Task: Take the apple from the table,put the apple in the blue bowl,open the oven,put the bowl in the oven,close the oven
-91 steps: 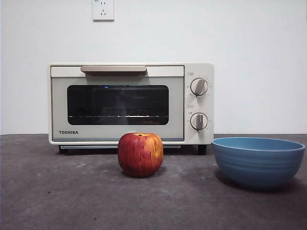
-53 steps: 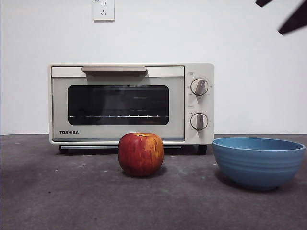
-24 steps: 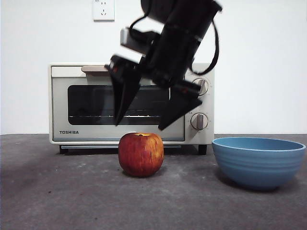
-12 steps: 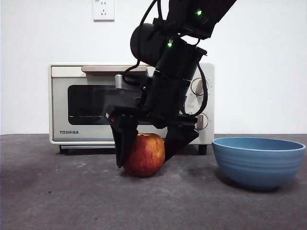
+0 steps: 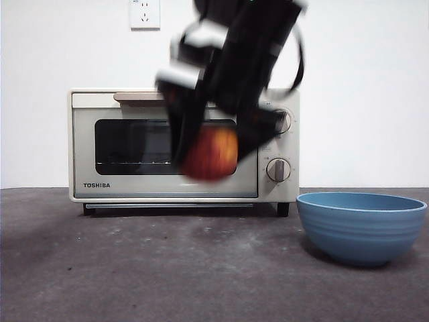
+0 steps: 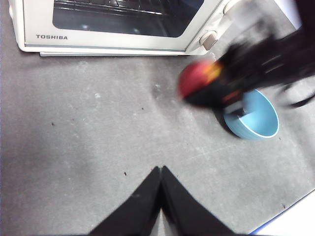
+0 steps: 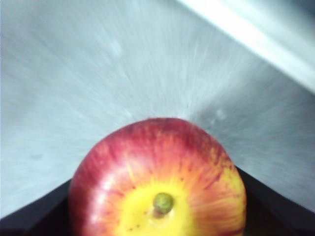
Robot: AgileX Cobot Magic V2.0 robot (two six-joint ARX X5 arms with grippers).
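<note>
My right gripper [image 5: 211,151] holds the red, yellow-streaked apple [image 5: 210,153] in the air, in front of the oven's [image 5: 120,191] closed glass door and well above the table [image 5: 167,268]. The right wrist view fills with the apple [image 7: 157,182] between the two black jaws. The left wrist view shows the same apple [image 6: 197,78], blurred, beside the other arm and near the blue bowl [image 6: 256,115]. The blue bowl [image 5: 360,225] stands empty on the table at the right. My left gripper [image 6: 161,169] hangs shut over bare table, far from the apple.
A white wall with a socket [image 5: 144,13] rises behind the oven. The oven's beige handle [image 5: 137,98] and two knobs [image 5: 278,170] face me. A pale edge [image 6: 290,216] of the table shows in the left wrist view.
The right gripper came down over the apple, closed on it and has lifted it off the table, up and slightly right. Bowl and oven have not moved.
</note>
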